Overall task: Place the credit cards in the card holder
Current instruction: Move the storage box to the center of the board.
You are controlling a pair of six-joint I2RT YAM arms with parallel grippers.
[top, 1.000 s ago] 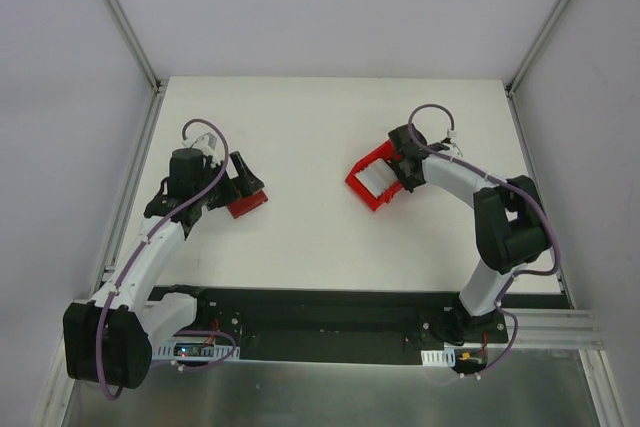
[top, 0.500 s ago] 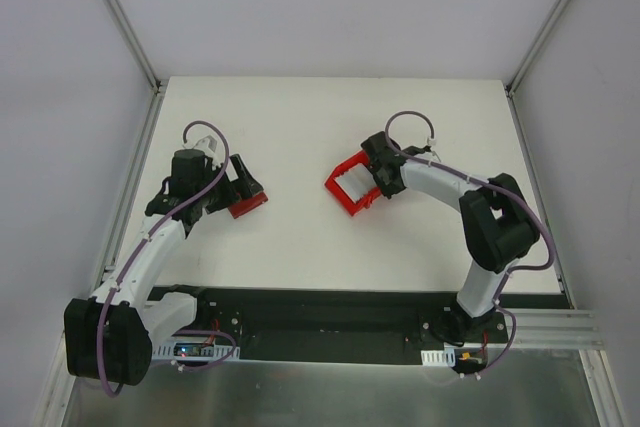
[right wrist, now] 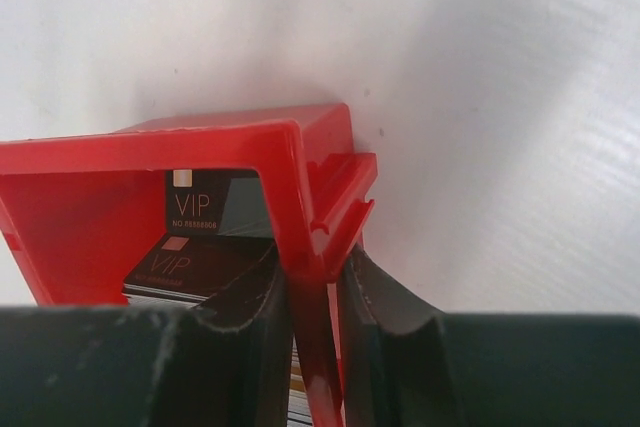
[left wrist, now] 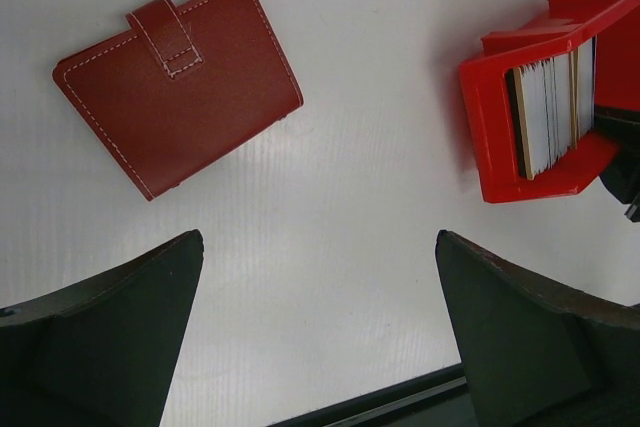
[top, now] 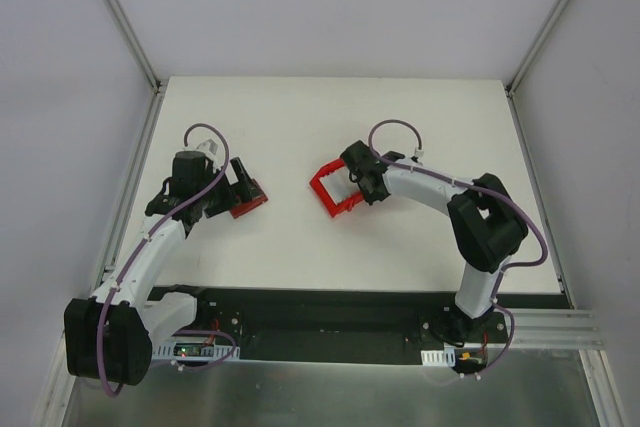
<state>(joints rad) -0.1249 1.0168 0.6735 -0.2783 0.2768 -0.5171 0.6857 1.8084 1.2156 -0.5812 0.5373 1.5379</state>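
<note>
The card holder [left wrist: 180, 87] is a closed red wallet with its tab fastened, lying flat on the white table; it also shows in the top view [top: 250, 207]. My left gripper [left wrist: 320, 287] is open and empty, hovering just short of it, at the wallet's left edge in the top view [top: 240, 179]. The credit cards [left wrist: 550, 97] stand as a mostly whitish stack inside a red plastic bin [left wrist: 490, 117]. My right gripper [right wrist: 312, 297] is shut on the bin's wall [right wrist: 300, 197]. A dark VIP card [right wrist: 195, 259] lies inside.
The red bin [top: 328, 190] sits mid-table, a short way right of the wallet. The table's dark front rail [left wrist: 400, 402] runs close below my left gripper. Grey walls enclose the table on three sides.
My right gripper has dragged the red bin leftward across the table, closer to the wallet. The left gripper has stayed nearly in place over the wallet.
</note>
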